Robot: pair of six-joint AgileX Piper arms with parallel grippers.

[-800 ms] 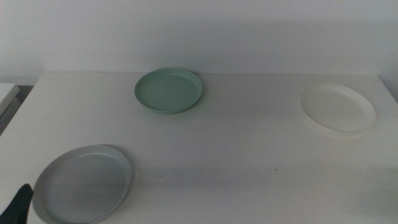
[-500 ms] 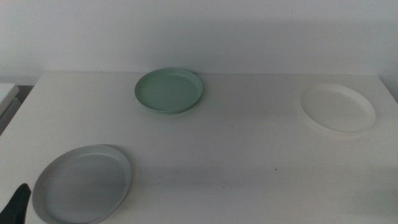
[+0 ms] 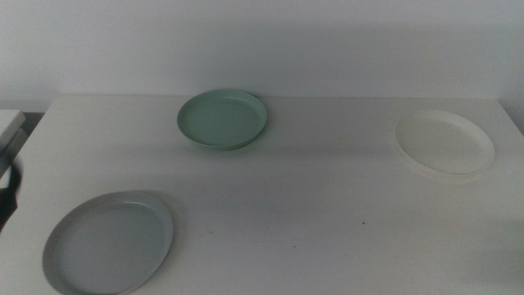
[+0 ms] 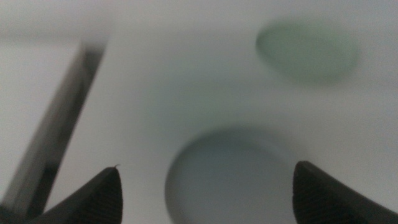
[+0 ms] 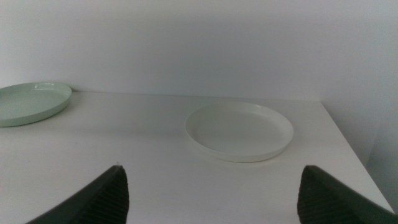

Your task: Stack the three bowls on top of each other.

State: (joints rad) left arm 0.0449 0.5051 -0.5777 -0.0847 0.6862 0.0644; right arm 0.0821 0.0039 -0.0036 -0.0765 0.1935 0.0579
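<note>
A white tabletop [image 3: 286, 205] fills most of the frame, with a pale wall behind it along the top. Three shallow bowls lie on it, well apart, none stacked. The mint green bowl [image 3: 222, 119] sits upper centre, slightly left of the middle. The white bowl [image 3: 445, 142] lies at the right, close to the tabletop's right edge. The grey bowl [image 3: 109, 242] lies at the lower left, its rim reaching the bottom edge of the frame. A dark blurred shape [image 3: 8, 190] shows at the far left edge, above the grey bowl; what it is cannot be told.
</note>
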